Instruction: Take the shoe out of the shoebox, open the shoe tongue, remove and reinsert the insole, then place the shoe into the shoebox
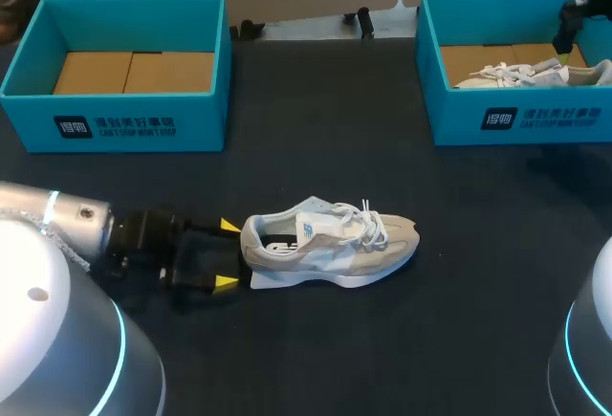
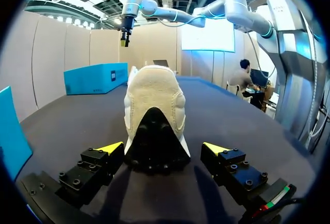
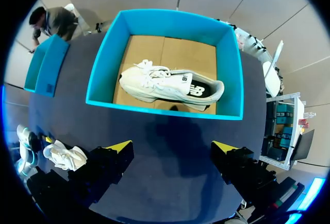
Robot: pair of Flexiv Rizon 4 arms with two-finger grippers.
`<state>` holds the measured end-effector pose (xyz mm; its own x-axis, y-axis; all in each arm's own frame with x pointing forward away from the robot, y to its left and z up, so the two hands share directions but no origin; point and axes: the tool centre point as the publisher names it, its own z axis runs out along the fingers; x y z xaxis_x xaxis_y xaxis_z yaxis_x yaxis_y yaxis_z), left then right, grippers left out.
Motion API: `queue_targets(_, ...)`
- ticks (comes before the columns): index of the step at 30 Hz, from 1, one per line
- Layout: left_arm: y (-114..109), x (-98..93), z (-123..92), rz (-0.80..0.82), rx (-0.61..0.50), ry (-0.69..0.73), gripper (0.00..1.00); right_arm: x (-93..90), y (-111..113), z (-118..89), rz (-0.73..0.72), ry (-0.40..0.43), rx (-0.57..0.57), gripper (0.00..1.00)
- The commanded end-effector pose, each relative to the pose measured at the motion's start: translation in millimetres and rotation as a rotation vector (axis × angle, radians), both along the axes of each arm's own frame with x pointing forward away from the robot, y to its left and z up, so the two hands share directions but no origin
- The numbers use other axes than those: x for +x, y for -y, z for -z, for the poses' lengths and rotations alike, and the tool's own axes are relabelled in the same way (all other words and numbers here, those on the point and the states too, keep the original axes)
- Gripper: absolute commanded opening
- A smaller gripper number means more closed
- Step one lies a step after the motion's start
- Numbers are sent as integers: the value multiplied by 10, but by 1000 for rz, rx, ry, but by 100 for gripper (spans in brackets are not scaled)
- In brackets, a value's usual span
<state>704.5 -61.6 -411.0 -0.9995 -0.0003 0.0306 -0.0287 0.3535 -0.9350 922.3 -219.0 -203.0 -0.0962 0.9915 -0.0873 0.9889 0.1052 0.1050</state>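
Your left gripper (image 2: 162,147) has jaws apart, the heel of the beige lace-up sneaker (image 1: 330,242) between them untouched; your right gripper (image 3: 172,145) is likewise spread.

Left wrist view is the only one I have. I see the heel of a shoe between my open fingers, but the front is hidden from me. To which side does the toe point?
Observer: In the head view, the shoe points its toe toward your right side, and its heel is at the left gripper.
Operator: I see a blue box far ahead of the shoe. Is anything inside it?
Observer: Yes. In the right wrist view, a second shoe lies in the right box, on its cardboard floor.
Operator: And the box beside my left arm?
Observer: The left box shows only its cardboard floor, with no shoe in it.
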Motion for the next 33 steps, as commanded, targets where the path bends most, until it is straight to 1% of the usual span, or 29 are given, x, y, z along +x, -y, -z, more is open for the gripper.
queue_targets(1,141,42,63,12,1,-6,100,-3,0,1,1,0,-1,100)
queue_targets(15,396,15,62,18,-33,-12,100,-3,0,1,1,0,-1,100)
queue_targets(24,480,42,53,4,-49,2,100,-3,0,1,1,0,-1,100)
queue_targets(33,573,74,48,34,-30,19,100,-3,0,1,1,0,-1,100)
